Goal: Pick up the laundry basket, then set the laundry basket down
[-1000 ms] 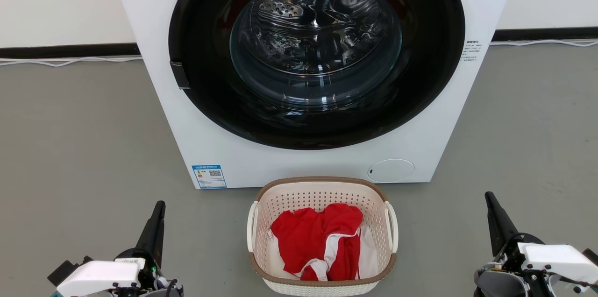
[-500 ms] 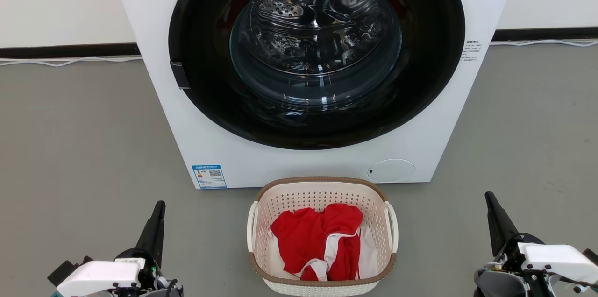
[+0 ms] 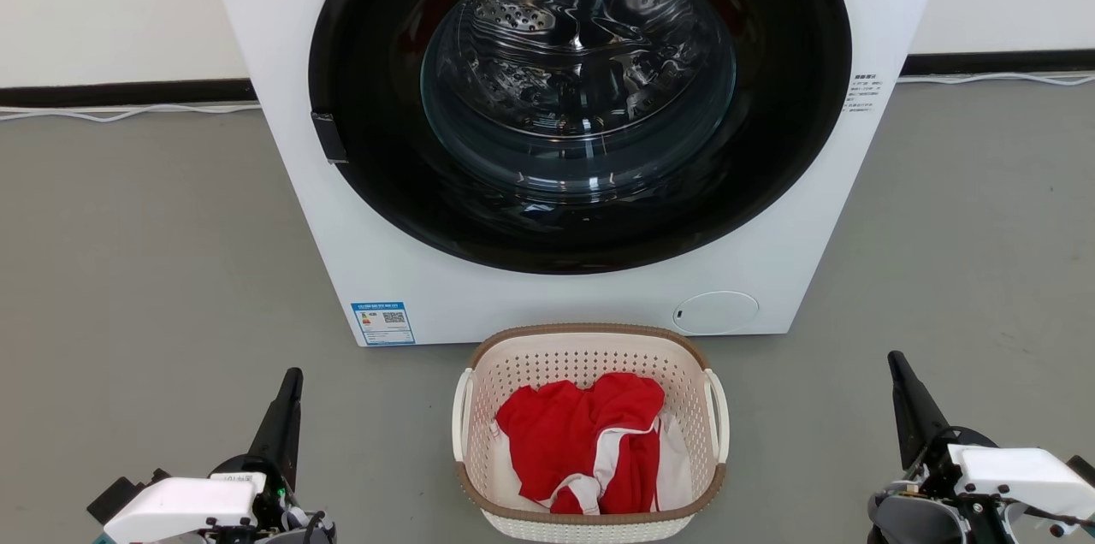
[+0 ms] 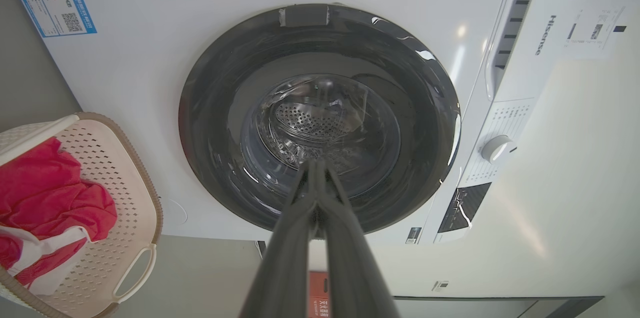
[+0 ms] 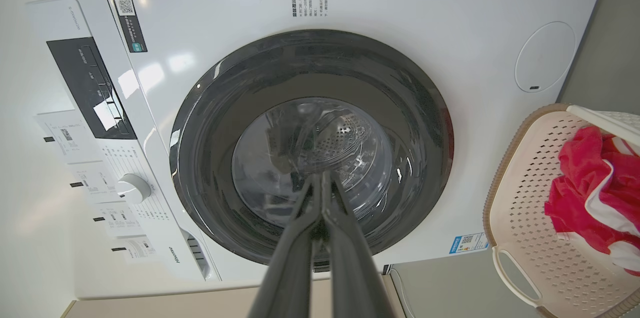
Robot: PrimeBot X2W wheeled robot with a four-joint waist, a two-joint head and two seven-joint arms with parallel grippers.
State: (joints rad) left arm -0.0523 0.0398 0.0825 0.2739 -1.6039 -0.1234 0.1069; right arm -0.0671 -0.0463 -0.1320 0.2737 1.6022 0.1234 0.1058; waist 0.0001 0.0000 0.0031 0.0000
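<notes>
The laundry basket (image 3: 547, 364) is cream-white and perforated, with a brown rim and two white side handles. It stands on the grey floor just in front of the washer, holding red and white cloth (image 3: 590, 441). It also appears at the left of the left wrist view, laundry basket (image 4: 125, 193), and at the right of the right wrist view, laundry basket (image 5: 525, 218). My left gripper (image 3: 293, 377) is shut, on the floor side left of the basket and apart from it. My right gripper (image 3: 895, 360) is shut too, off to the basket's right. Both are empty.
A white front-loading washer (image 3: 342, 210) with a dark round door (image 3: 580, 99) rises right behind the basket. Grey floor (image 3: 128, 253) spreads to both sides. A white cable (image 3: 120, 112) runs along the wall base behind.
</notes>
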